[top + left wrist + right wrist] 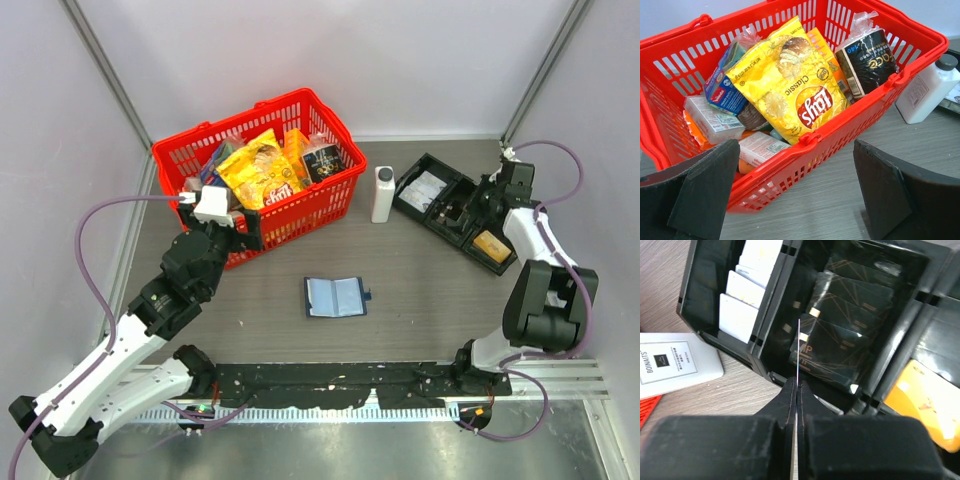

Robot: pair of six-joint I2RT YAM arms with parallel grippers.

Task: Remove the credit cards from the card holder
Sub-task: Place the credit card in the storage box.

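Your right gripper (pixel 798 390) is pinched shut on a thin credit card (pixel 799 347), held edge-on above the black tray (pixel 687 290), likely so it can slip into the slot with the dark cards (pixel 850 340). Only the right wrist view shows that card. The top view alone shows the card holder (pixel 335 297) lying open mid-table, well apart from both arms. Your left gripper (pixel 796 170) is spread wide and empty, facing the red basket (pixel 855 110).
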